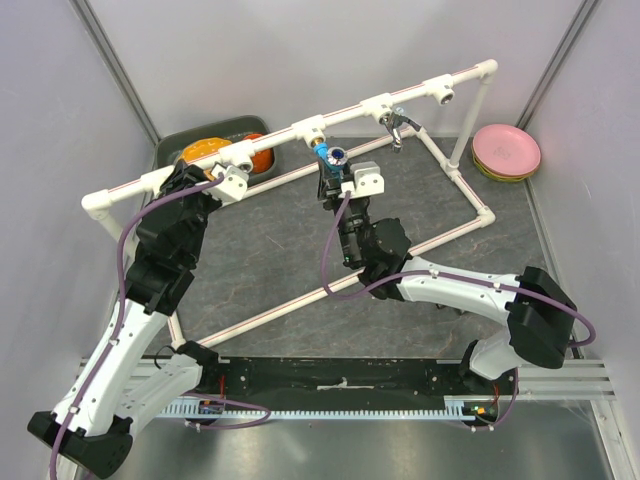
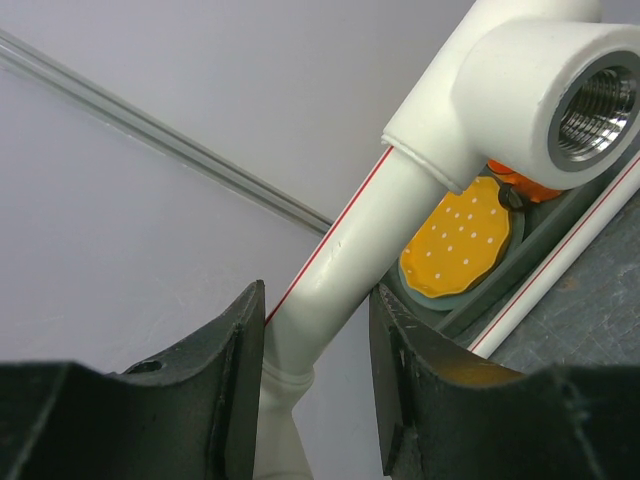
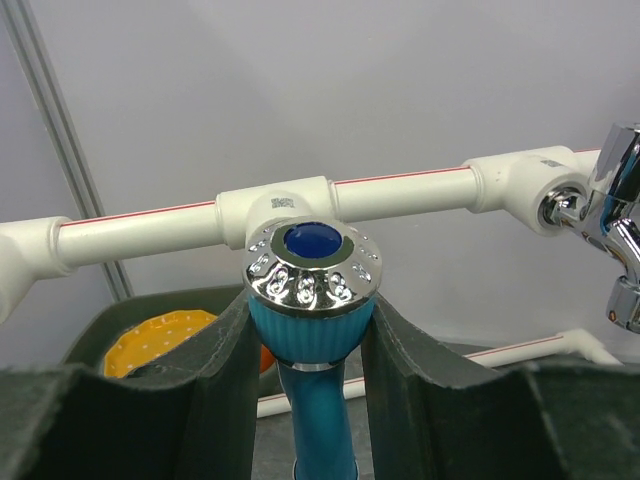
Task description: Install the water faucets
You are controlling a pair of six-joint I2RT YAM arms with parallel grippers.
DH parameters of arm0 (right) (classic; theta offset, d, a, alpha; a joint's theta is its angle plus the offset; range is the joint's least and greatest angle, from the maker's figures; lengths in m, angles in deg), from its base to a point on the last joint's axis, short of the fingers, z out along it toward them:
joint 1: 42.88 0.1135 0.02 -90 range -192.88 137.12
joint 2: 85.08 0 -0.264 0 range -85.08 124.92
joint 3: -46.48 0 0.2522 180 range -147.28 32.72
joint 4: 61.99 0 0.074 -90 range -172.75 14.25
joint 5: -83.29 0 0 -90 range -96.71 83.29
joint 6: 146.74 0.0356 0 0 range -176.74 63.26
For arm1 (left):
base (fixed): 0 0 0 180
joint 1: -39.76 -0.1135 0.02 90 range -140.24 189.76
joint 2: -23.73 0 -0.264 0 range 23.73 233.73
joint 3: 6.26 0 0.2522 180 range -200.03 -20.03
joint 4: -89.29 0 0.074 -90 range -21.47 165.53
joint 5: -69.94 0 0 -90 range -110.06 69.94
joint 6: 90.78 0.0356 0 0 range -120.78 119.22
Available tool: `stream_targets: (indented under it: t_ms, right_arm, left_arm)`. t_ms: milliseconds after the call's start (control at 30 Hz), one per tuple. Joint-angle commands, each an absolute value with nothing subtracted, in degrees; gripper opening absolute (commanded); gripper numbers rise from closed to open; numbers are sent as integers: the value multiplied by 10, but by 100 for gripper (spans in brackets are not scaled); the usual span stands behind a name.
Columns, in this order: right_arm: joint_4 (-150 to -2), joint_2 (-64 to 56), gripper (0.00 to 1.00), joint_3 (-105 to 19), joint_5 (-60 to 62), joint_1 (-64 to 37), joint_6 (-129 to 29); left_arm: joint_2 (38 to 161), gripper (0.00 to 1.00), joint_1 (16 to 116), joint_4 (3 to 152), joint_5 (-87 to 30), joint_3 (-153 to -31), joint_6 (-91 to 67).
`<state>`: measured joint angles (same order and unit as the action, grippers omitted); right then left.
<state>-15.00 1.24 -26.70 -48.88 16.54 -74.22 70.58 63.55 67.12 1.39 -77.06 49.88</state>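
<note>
Water faucets are found along the raised far rail of the white pipe frame (image 1: 272,140). The blue faucet (image 1: 334,156) is held just on the near side of the middle tee socket (image 1: 310,128), while the chrome faucet (image 1: 399,127) is seated in the next tee to the right with its spout hanging down. The blue faucet is pinched at its ribbed knob between the fingers of the right end effector (image 1: 338,178), its chrome-rimmed cap turned toward the wrist camera. Whether its threaded end has entered the socket cannot be told. The left end effector (image 1: 220,178) is closed on the rail near its left end, the pipe being pressed between both fingers (image 2: 235,400) just beside an open threaded tee (image 2: 560,90). A dark tray (image 1: 175,148) holding orange items is seen behind the rail at far left. A stack of pink plates (image 1: 506,151) is set on the desk (image 1: 280,240) at far right.
</note>
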Motion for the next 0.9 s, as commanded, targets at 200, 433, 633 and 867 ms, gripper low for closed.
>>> stream_targets:
  t_ms: [200,433,633,867]
  right_arm:
    - [-222,11,0,-333,-485,172,-808]
    - [-223,30,0,-330,-457,174,-859]
    - [-202,44,0,-321,-437,175,-934]
    - [-195,44,0,-321,-457,174,-904]
  left_arm:
    - [707,32,638,620,-18,-753,425]
    - [704,32,638,621,-19,-751,425]
    - [701,32,638,621,-21,-750,425]
    - [701,32,637,620,-21,-750,425]
